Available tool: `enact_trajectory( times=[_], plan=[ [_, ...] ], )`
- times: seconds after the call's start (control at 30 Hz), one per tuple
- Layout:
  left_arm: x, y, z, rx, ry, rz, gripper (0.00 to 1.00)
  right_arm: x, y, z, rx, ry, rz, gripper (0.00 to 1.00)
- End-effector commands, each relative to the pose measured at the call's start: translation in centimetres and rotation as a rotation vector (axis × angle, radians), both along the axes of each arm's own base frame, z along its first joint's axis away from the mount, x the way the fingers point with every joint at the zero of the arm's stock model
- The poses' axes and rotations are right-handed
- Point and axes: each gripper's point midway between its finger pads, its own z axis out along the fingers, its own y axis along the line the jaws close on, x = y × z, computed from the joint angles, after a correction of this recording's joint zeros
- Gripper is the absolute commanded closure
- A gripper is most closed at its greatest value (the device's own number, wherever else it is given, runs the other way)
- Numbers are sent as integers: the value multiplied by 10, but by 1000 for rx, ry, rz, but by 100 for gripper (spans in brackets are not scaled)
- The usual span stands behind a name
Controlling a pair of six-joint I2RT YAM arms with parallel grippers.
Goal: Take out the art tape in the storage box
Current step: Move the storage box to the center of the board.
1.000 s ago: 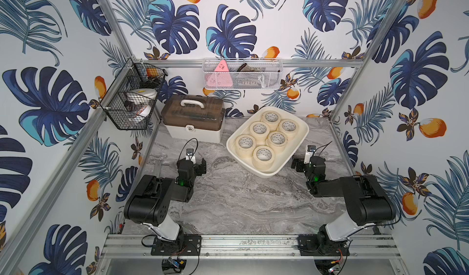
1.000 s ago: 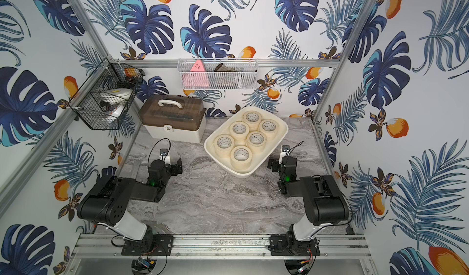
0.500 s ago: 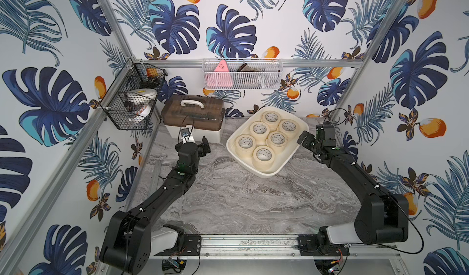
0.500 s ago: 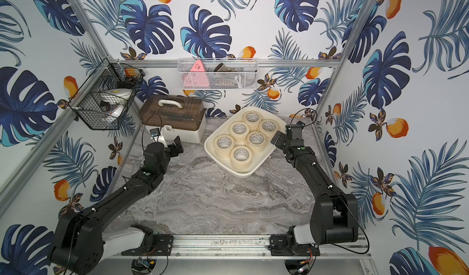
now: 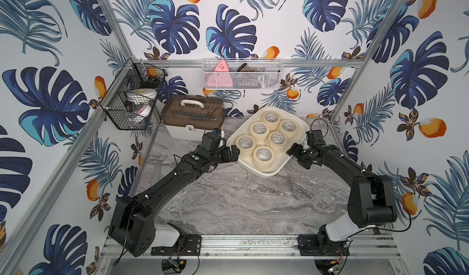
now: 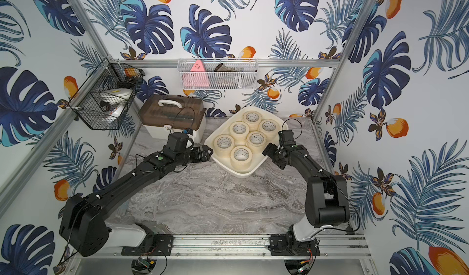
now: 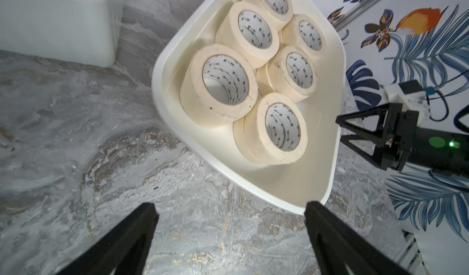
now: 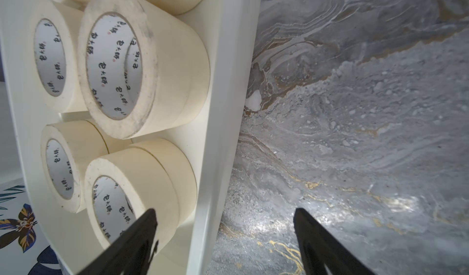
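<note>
Left gripper [image 7: 229, 209] and right gripper [image 8: 224, 214] flank the storage box [image 5: 264, 174] of art tape [image 5: 264, 162], jaws wide and empty.

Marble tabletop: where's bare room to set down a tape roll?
Free: the grey marble tabletop from the off-white plastic tub forward to the metal base rail. Crowded: the back, where the tub and brown-lidded white case sit.

bright, even light from above in both top views, only soft shadows under the box [image 5: 264, 176] on the table [image 5: 228, 200]. right wrist view: a white glare patch on the table, and the tape [image 8: 175, 83] print reads sharp. left wrist view: the wide lens bows the box rim, corners smear a little.
</note>
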Motion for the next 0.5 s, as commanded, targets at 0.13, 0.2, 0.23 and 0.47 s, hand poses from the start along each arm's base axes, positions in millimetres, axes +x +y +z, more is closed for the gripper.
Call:
enact_trajectory(
  times=[0.13, 0.2, 0.23, 0.47],
  plan=[
    [-23, -6, -12, 51, 79, -63, 1, 13, 19, -9, -58, 32, 59, 22],
    [-24, -5, -9, 59, 73, -65, 1, 12, 21, -13, -80, 40, 72, 26],
    [-25, -4, -8, 65, 69, -66, 1, 12, 23, -13, -89, 40, 78, 27],
    [-26, 2, 5, 100, 42, -72, 1, 8, 23, -24, -122, 75, 107, 45]
  ],
)
